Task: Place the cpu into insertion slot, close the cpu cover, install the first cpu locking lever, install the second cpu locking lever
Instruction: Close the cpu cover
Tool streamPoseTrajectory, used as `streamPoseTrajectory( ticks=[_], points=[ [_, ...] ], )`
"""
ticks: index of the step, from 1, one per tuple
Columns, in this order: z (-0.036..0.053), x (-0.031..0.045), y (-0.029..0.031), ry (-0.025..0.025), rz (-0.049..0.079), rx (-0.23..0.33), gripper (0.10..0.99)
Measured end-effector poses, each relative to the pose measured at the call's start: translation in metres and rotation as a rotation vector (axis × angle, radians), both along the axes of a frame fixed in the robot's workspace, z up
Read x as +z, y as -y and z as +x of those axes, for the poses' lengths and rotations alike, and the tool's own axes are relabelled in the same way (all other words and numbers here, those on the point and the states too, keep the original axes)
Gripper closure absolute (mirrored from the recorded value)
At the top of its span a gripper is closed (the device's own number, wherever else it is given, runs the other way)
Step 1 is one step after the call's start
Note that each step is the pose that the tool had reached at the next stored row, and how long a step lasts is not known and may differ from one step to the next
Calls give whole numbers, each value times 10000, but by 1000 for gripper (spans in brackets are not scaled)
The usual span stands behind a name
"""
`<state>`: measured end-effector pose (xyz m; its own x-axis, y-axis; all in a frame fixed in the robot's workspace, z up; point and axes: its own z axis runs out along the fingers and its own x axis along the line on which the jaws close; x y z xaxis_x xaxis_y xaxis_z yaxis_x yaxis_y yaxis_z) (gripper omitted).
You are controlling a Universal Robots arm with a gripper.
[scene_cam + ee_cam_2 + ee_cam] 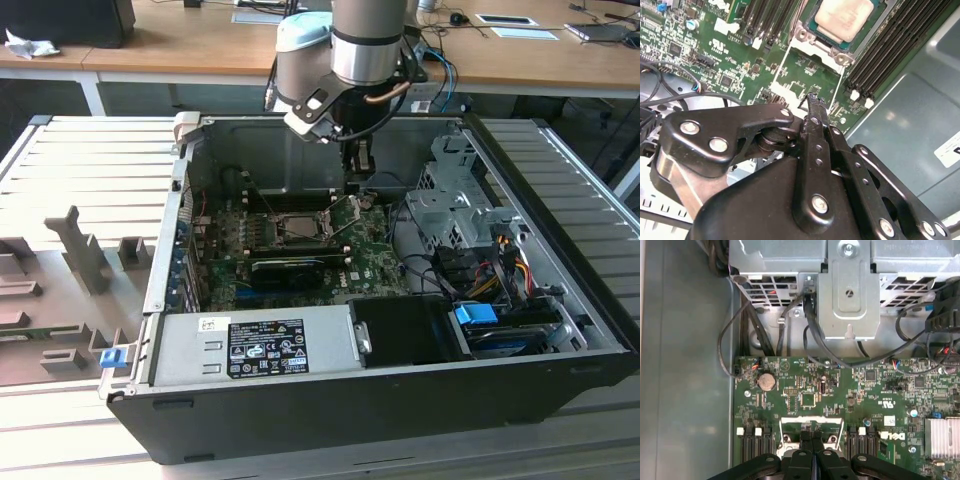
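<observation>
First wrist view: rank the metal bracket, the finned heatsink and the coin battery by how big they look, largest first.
1. metal bracket, clearly largest.
2. finned heatsink, cut off by the picture's edge.
3. coin battery, smallest.
The bracket may sit nearer the camera, which could inflate it.

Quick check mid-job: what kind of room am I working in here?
Probably a robotics lab or office workshop: an open PC case on a ribbed metal bench, with wooden desks behind.
</observation>
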<state>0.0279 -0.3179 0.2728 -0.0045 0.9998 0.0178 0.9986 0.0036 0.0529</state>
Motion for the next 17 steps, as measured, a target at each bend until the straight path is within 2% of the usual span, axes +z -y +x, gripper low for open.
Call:
streamPoseTrajectory(
  ticks=[5,7,10,14,15,16,17],
  points=[
    [112,-29,0,0,1,-1,980],
    [193,-83,0,0,1,0,980],
    [311,-118,0,-2,1,0,980],
    [355,-210,0,-1,0,0,980],
    [355,-227,0,-8,0,-2,980],
    [355,-245,0,-36,1,0,980],
    [355,-256,0,-86,2,2,980]
  ],
)
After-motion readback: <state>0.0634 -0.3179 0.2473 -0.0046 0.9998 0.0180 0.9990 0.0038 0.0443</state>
